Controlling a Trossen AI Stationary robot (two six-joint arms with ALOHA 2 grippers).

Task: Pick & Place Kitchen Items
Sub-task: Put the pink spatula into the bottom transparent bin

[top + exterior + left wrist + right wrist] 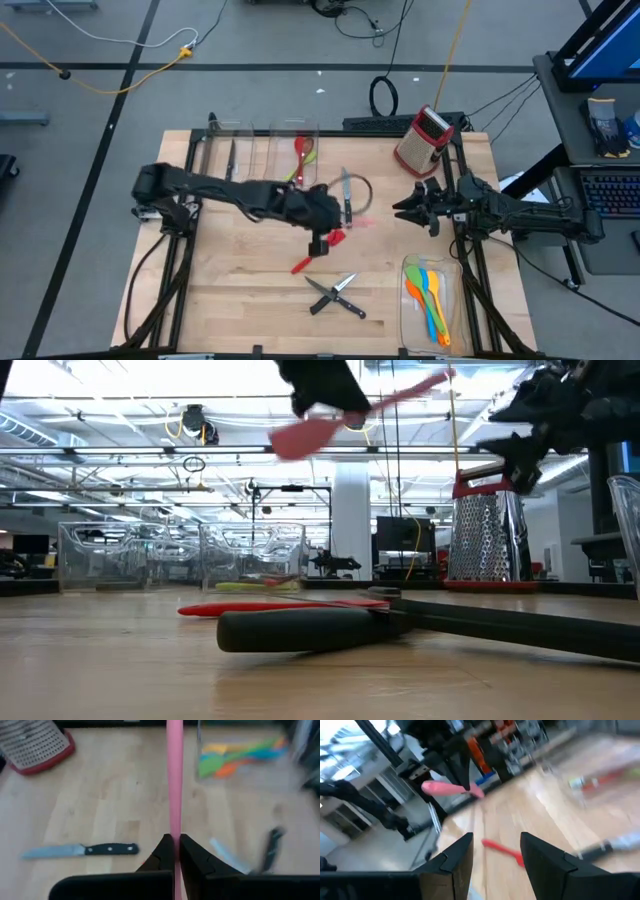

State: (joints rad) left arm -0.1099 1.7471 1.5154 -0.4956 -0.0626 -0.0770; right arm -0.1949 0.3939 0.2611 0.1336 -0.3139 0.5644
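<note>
My left gripper (328,240) hangs over the middle of the table, shut on a pink spatula (300,436) that is high above the wood. Below it a red spatula (301,265) lies flat on the table. Two black-handled knives (335,294) lie crossed nearer the front edge, and another knife (346,196) lies toward the far side. My right gripper (405,210) waits open at the table's right, level, with nothing between its fingers (455,857). My left gripper pinches the pink spatula's handle (175,827) between its two fingers (162,851), near the head end. The fingers slant down from the table's left. The handle runs out ahead between them. The spatula is lifted clear and tilted, head (298,438) lower than the free end (435,380).
A clear bin (408,300) at the front right holds orange, blue, yellow and green utensils. More clear bins (262,135) along the far edge hold a red and a green utensil. A red box grater (424,140) stands at the far right.
</note>
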